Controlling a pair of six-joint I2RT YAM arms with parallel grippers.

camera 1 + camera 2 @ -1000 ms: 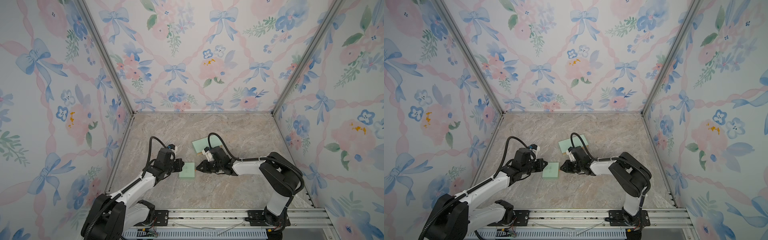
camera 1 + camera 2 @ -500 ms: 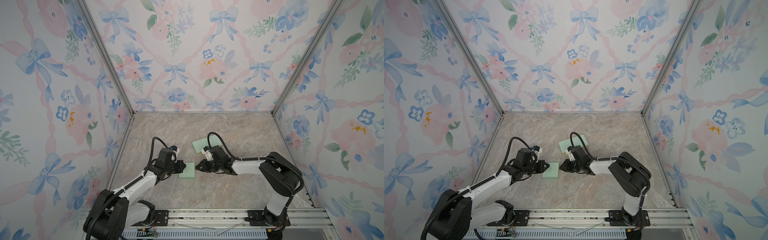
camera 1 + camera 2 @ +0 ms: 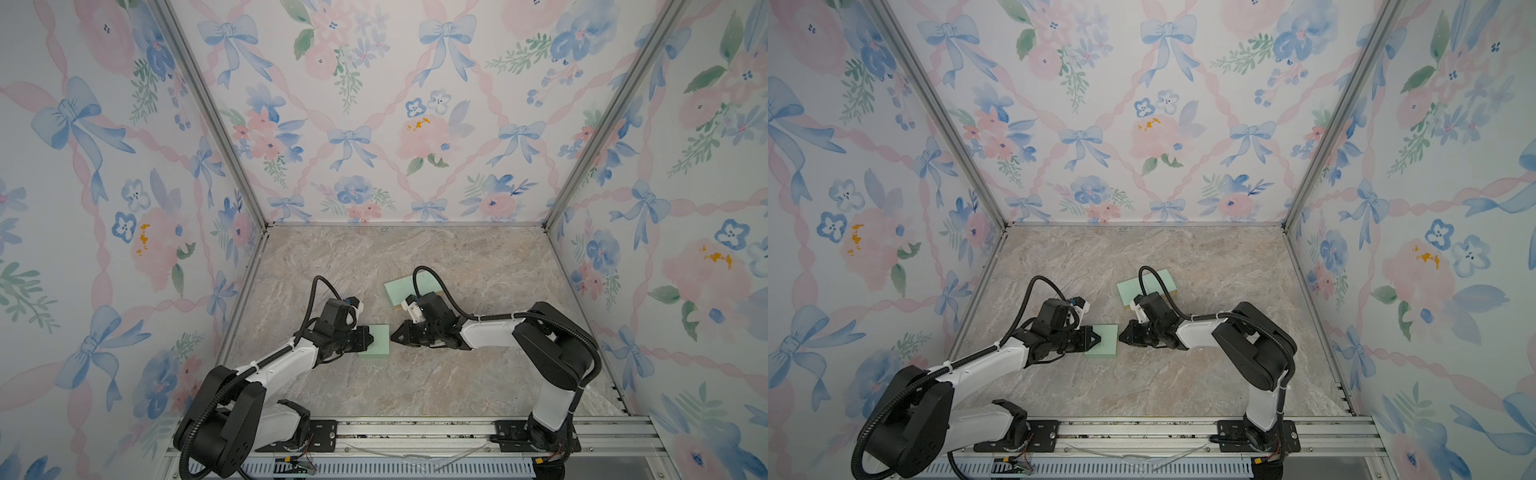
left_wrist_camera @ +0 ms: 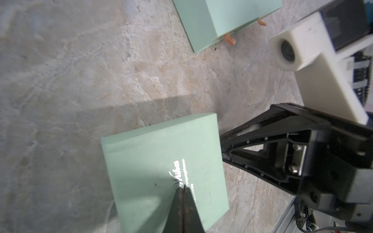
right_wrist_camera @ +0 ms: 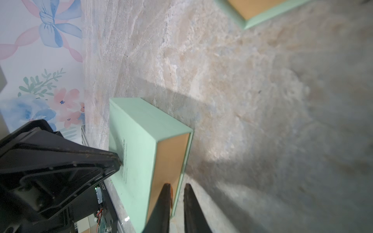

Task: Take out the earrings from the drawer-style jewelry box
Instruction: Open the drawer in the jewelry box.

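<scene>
**Drawer Front at the Right Fingers, Earrings Unseen**

In both top views: finds the near mint box (image 3: 379, 345) flat on the marbled tabletop (image 3: 415, 257), between the left gripper (image 3: 371, 338) and the right gripper (image 3: 392, 337). Places a second mint box (image 3: 399, 286) farther back, behind the right wrist. Closes the scene with bow-and-flower wallpaper (image 3: 374, 124) on three sides and a metal rail (image 3: 415, 432) in front.

From the left wrist: shows the left gripper (image 4: 182, 186) clenched, tip resting on the printed lid (image 4: 161, 161), likely pinning the box down. Catches the right gripper (image 4: 222, 148) at the box's far side, and two orange pull tabs (image 4: 230, 39) on the second mint box.

From the right wrist: faces the brown drawer front (image 5: 171, 157), long axis running along the box side just ahead of the right fingertips (image 5: 164, 201). Shows those fingers narrowly parted, an orange sliver (image 5: 171, 191) against one, nothing visibly pinched. Hides the earrings in every view; presumably keeps them inside the closed drawer. Favours the right arm, much nearer the front, for a pull straight back toward itself.
</scene>
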